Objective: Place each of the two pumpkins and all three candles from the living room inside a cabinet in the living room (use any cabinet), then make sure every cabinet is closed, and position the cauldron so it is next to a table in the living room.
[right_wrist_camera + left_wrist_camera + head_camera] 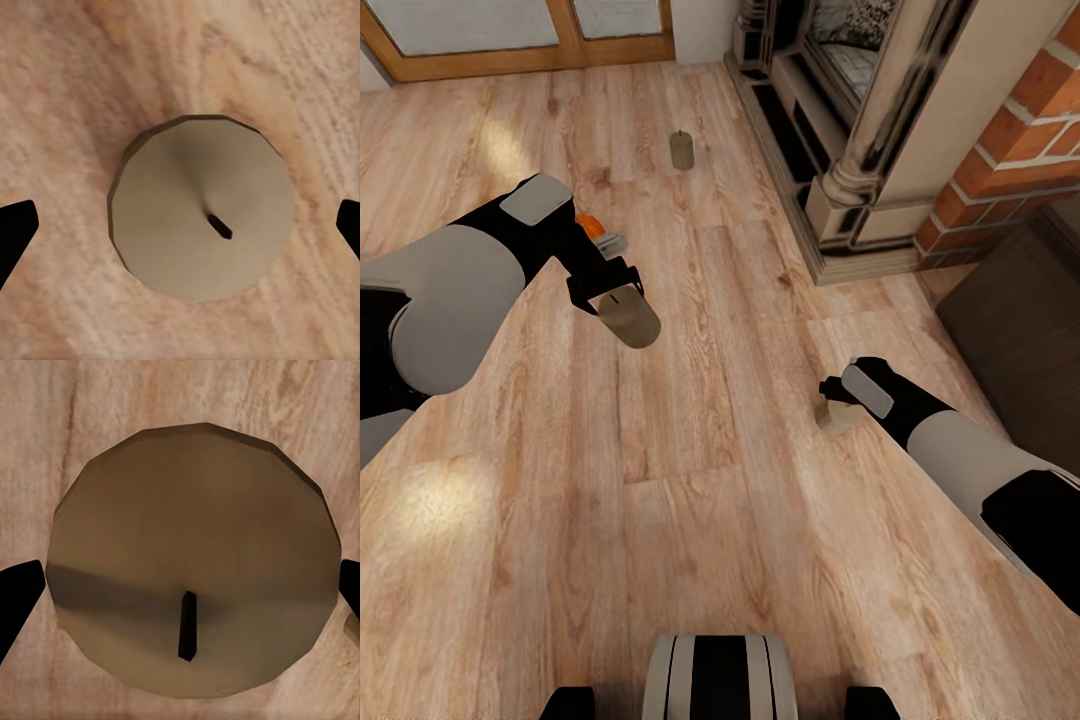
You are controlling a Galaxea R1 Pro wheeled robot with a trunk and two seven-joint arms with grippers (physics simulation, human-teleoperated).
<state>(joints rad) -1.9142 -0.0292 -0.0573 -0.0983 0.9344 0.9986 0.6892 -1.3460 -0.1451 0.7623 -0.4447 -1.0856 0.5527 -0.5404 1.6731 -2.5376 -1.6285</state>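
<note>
**Two tools over candles on the plank floor**

Left tool [607, 290], black, held over the light wood plank floor [710, 520]. It is clamped on a short tan-beige cylinder candle with a dark wick [630, 318], which is lifted and tilted. In the left wrist view that candle's round top [191, 555] sits between the two black fingertips [16, 592], which touch its sides.

Right tool [832, 392], black, low over a second tan-beige candle [838, 417] standing upright on the floor. In the right wrist view this candle [201, 206] stands midway between the fingertips [15, 229], well apart from both; tool spread wide, holding nothing.

Third tan-beige candle [682, 150] stands upright further ahead on the floor, near the ornate pale stone fireplace surround [860, 150].

Small bright-orange rounded pumpkin [591, 225] on the floor just beyond the left forearm, mostly hidden by it.

Dark-brown wood cabinet [1020, 330] at the right edge, beside the red brick chimney [1020, 130]. Whether its drawers are shut cannot be told. Wood-framed glass doors [510, 40] at the far wall.
</note>
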